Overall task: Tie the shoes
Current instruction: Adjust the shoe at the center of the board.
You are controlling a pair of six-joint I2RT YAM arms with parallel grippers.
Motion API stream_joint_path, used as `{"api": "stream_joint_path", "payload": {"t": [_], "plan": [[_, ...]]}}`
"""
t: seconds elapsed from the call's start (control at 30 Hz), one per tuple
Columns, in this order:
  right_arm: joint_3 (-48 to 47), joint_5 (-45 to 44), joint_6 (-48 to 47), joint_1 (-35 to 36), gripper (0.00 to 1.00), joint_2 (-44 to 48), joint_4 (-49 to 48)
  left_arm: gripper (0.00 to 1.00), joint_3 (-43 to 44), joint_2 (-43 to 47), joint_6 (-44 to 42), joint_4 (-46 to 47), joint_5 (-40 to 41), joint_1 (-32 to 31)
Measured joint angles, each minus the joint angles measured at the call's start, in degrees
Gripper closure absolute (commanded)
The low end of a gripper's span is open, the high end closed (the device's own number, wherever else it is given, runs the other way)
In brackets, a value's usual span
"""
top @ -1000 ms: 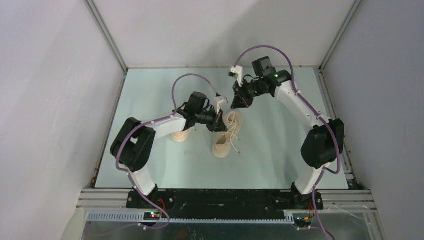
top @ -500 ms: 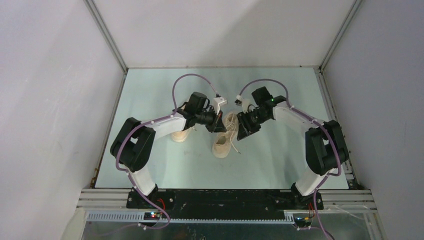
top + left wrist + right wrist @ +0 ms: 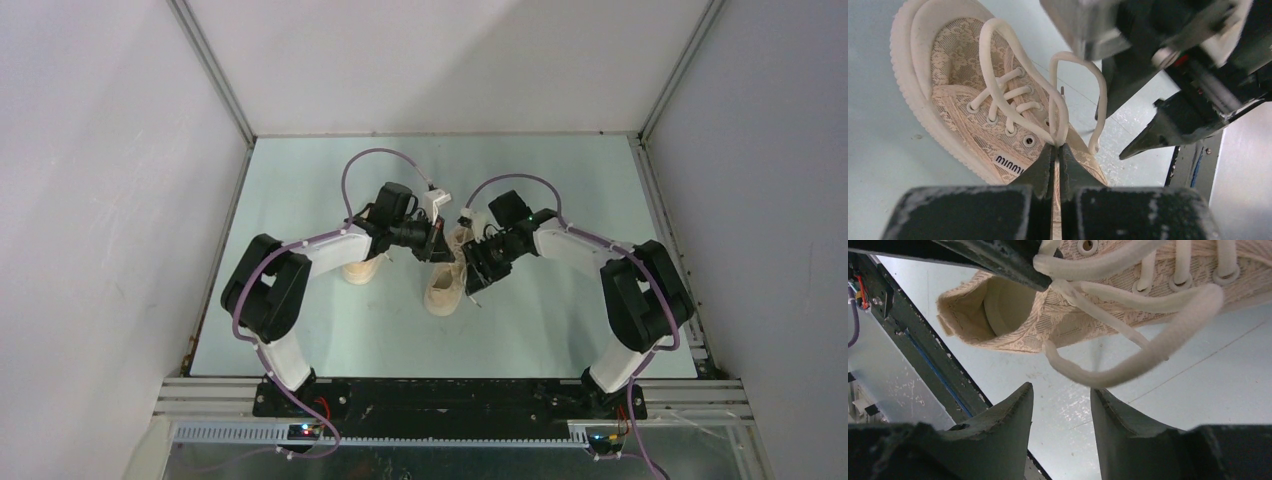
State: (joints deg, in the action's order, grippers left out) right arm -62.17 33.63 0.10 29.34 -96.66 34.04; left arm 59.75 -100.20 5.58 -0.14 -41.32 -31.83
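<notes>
**Item 1. Second shoe** (image 3: 358,270): on the surface (image 3: 560,320) at the left, mostly hidden under the left arm. Its lacing cannot be seen.

**Item 2. Left tool** (image 3: 1057,150): fingers together, clamped on the lace (image 3: 996,80) where the strands gather past the top eyelets. This probably anchors the knot's base while the other arm works.

**Item 3. Centre shoe** (image 3: 443,292): flat on the surface between both tools, toe away from the arm bases, within reach of either arm.

**Item 4. Lace loop** (image 3: 1148,357): curves out from the centre shoe's side, clear of the surface. Neither tool holds this part.

**Item 5. Right tool** (image 3: 1060,395): fingers apart, gripping nothing, aimed at the lace loop from just beside it. It is likely positioned to take the loop and pull it tight.
</notes>
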Motion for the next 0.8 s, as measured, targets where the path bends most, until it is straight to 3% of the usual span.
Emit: {"api": "stream_joint_path", "payload": {"t": [0.3,0.43,0.47,0.53,0.67,0.8], "plan": [[5.1,1.2,1.7,1.2,0.53,-1.6,-8.0,1.0,-0.1,0.0,2.1,1.3,-0.9,0.0],[6.6,1.3,2.4,2.7,0.71,-1.9,-10.8,1.0,-0.5,0.0,2.2,1.5,-1.0,0.0],[6.9,1.4,2.5,2.9,0.83,-2.0,-11.3,1.0,-0.6,0.0,2.2,1.5,-1.0,0.0],[7.3,1.6,2.6,3.3,0.96,-2.2,-12.1,1.0,-0.9,0.0,2.2,1.6,-1.0,0.0],[7.5,2.6,2.7,1.9,1.0,-1.5,-11.8,1.0,-0.9,0.0,2.0,1.7,-1.2,0.0],[6.3,3.4,1.2,-3.2,1.0,5.1,-4.7,1.0,-0.9,0.0,1.5,1.6,-1.6,0.1]]}}
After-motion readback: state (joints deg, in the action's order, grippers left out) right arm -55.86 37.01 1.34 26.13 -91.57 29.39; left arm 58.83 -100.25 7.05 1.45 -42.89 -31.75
